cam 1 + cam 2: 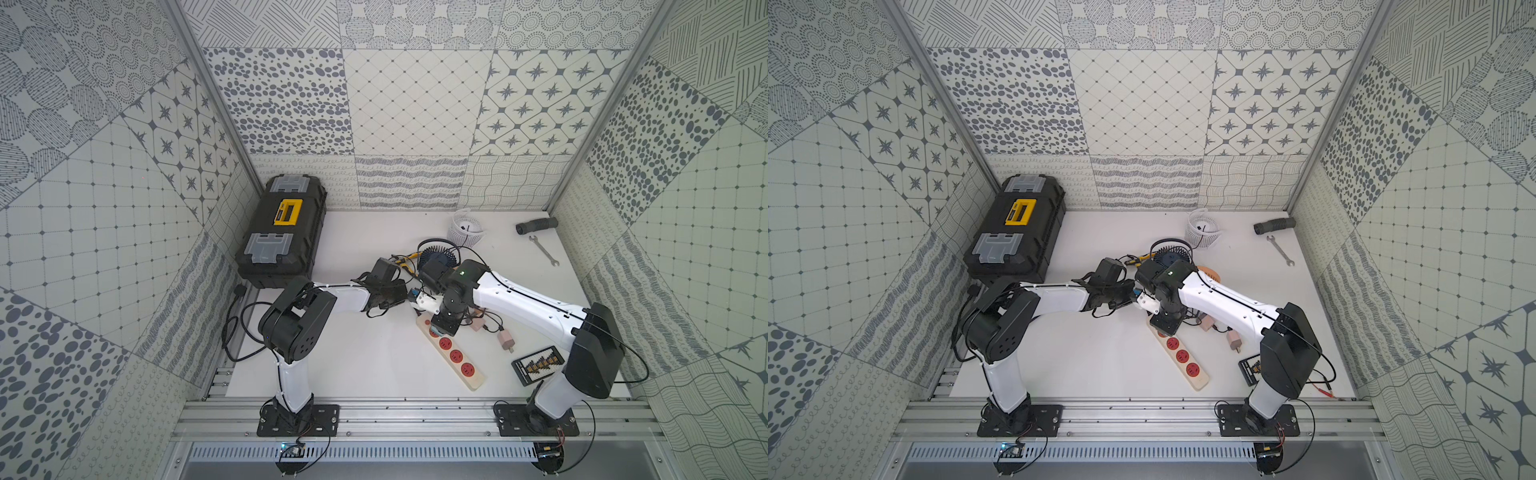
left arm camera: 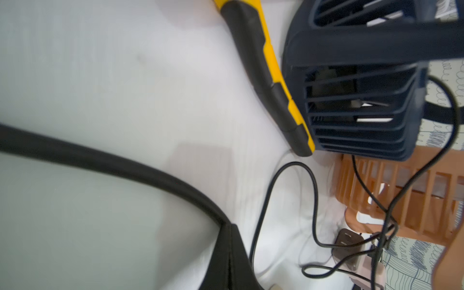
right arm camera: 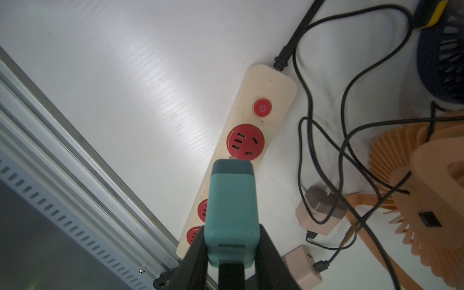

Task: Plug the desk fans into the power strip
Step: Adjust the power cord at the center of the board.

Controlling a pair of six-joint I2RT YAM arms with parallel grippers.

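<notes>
**Teal plug poised at the socket nearest the button**

My right tool (image 3: pixel 232 253) pinches a teal plug (image 3: pixel 232 208) by its sides, jaws tight on the body. The plug's front end points down at the power strip (image 3: pixel 267 90). Its tip sits at the edge of the first red socket (image 3: pixel 245 141), the one next to the red button (image 3: pixel 262 107). I cannot tell whether the prongs touch the strip.

The power strip lies flat and slantwise on the white bench (image 1: pixel 365 357), in front of the fans. Its cord end points toward them and its other end toward the front rail. In both top views my right tool covers its button end, and three sockets show beyond it.

My left tool (image 1: pixel 401 296) is pressed together, just beside my right wrist. I cannot tell whether anything is caught in it. Its camera looks at the dark blue fan (image 2: pixel 356 105), with a yellow-and-black handle (image 2: pixel 271 82) beside it and the orange fan (image 2: pixel 401 198) nearby. Two pink plugs (image 3: pixel 321 213) lie among loose black cables beside the strip.
</notes>
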